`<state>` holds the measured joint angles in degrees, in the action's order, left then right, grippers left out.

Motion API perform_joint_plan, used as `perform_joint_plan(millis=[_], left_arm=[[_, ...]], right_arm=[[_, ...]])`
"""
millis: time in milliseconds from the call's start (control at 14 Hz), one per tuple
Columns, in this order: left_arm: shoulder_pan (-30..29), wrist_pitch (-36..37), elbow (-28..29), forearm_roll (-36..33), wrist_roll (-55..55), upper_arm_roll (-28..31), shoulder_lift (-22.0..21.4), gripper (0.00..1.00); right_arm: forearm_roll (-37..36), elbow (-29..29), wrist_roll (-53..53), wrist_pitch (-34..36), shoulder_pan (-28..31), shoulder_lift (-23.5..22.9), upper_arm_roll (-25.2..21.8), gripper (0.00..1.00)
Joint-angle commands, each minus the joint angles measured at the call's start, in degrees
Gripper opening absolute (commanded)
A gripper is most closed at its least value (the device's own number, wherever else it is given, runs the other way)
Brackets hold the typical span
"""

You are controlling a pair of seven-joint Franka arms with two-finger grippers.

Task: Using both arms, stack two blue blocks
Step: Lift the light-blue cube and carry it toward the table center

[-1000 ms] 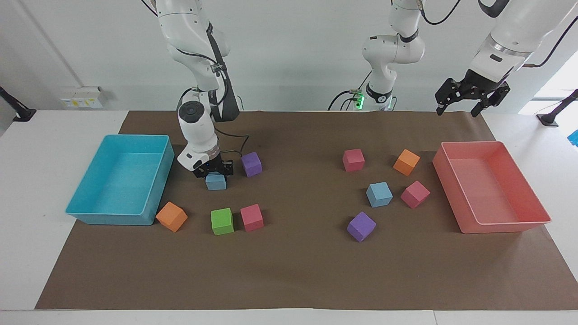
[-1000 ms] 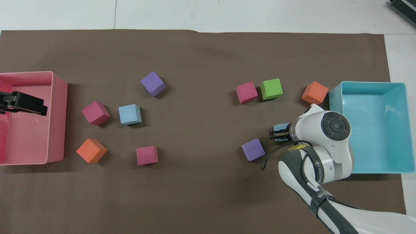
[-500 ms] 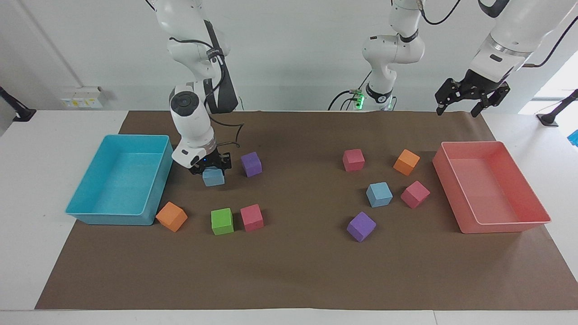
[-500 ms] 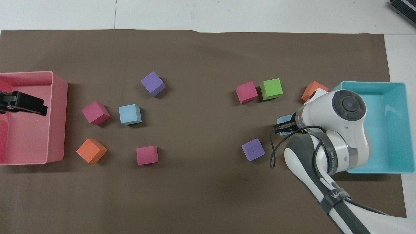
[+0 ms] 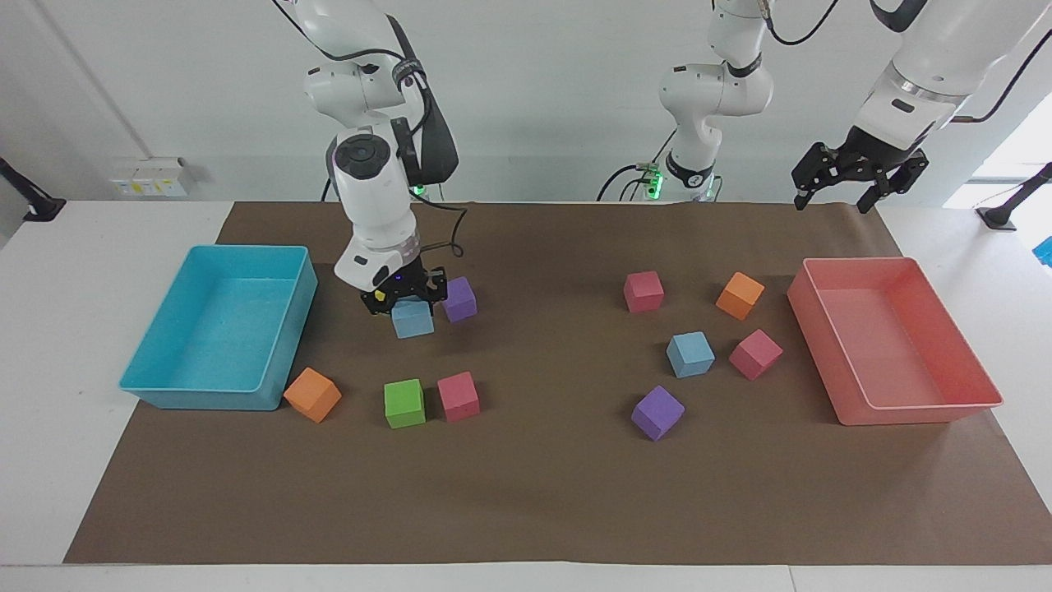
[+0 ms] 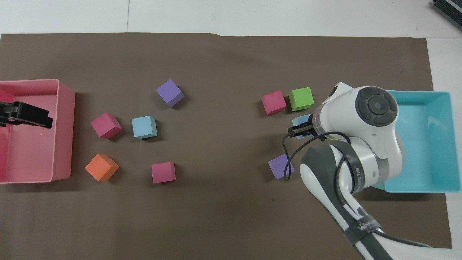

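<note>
The first small matte sky-blue foam cube (image 5: 412, 319) is held clenched in the right pincer (image 5: 405, 300), raised just above the brown-papered desk (image 5: 542, 493), beside a purple foam cube (image 5: 459, 298). The second sky-blue foam cube (image 5: 689, 354) is seen resting toward the left arm's end, beside a pink foam cube (image 5: 755, 354). The carrying step is judged to be in hand; next, the held cube must be brought over its twin and lowered squarely. The left pincer (image 5: 855, 177) waits, spread open, over the pink plastic tray (image 5: 920, 411). Compared with a second ago, the held cube has been lifted and shifted toward the desk's middle.
</note>
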<state>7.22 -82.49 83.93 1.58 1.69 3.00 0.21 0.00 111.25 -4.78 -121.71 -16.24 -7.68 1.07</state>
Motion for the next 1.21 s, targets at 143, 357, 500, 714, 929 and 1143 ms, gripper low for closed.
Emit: perform_joint_plan(millis=[143, 357, 500, 714, 929, 1143], left_arm=[[-0.7, 0.4, 1.0, 0.6, 0.2, -0.3, -1.1, 1.00], [-0.7, 0.5, 1.0, 0.6, 0.3, -0.3, -1.1, 1.00], [-0.6, 0.5, 1.0, 0.6, 0.3, -0.3, -1.1, 1.00], [-0.7, 0.5, 1.0, 0.6, 0.3, -0.3, -1.1, 1.00], [-0.7, 0.5, 1.0, 0.6, 0.3, -0.3, -1.1, 1.00], [-0.7, 0.5, 1.0, 0.6, 0.3, -0.3, -1.1, 1.00]], right_arm=[[-0.5, -14.4, -11.8, 5.0, -7.9, -11.0, 0.1, 0.00], [-1.0, -20.0, -21.2, 4.7, -13.1, -17.1, 0.1, 0.00], [-1.5, -23.0, -26.3, 4.0, -15.7, -20.6, 0.1, 0.00], [-1.5, -23.1, -29.2, 1.7, -17.3, -21.9, 0.1, 0.00], [-1.6, -22.2, -31.3, -3.4, -18.8, -23.2, 0.1, 0.00], [-1.5, -20.0, -31.3, -5.2, -18.4, -23.2, 0.1, 0.00]])
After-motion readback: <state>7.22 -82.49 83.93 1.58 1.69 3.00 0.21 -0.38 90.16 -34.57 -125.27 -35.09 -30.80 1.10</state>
